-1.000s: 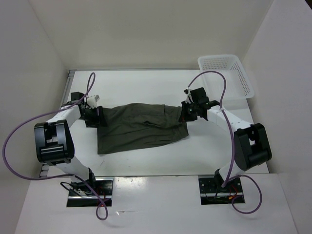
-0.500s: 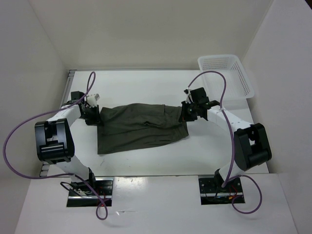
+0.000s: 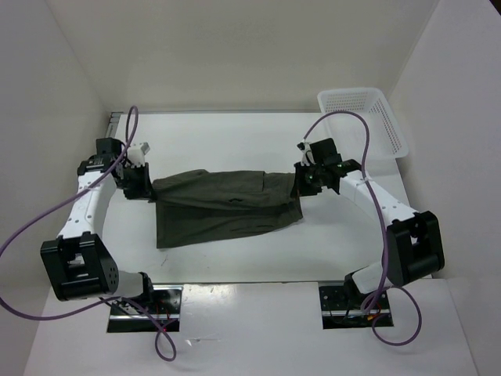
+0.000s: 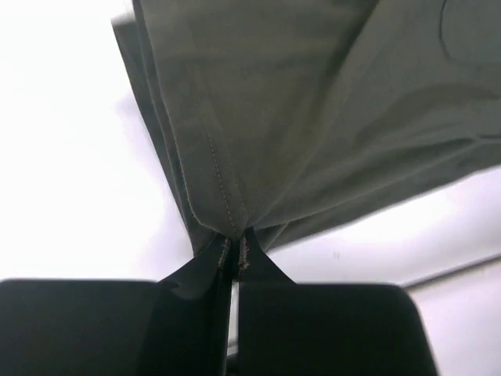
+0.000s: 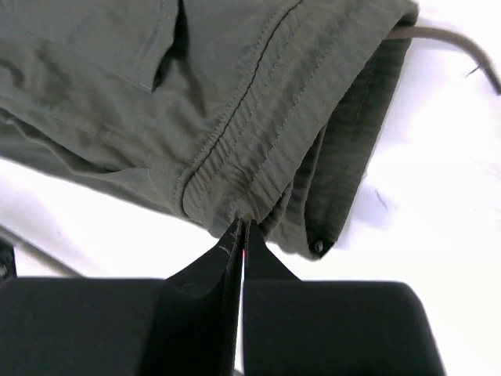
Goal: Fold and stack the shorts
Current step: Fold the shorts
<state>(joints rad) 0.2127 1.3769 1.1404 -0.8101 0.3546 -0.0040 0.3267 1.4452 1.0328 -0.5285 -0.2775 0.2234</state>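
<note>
1. The shorts (image 3: 227,205) lie across the centre of the overhead frame. Their upper edge is drawn out between the two arms, and the rest spreads toward the lower left.
2. The left gripper (image 4: 235,251) has its jaws pressed together on a stitched hem (image 4: 223,180) at the left end. The right gripper (image 5: 239,231) pinches the gathered waistband (image 5: 258,133) at the right end.
3. This looks like the start of a fold. To do it well, both ends should rise evenly, with the cloth kept lightly taut, and the held edge should be carried down over the lower edge.
4. The right pinch may take only the top layer of the waistband; the wrist view does not settle it. The drawstring (image 5: 450,43) trails loose at the upper right of that view and could stray outside the fold.
5. The table (image 3: 235,141) is white, smooth and matte, so the cloth should slide rather than snag.
6. Plain white walls (image 3: 235,55) close in three sides. A white lattice basket (image 3: 364,117) sits at the upper right, apart from the shorts.
</note>
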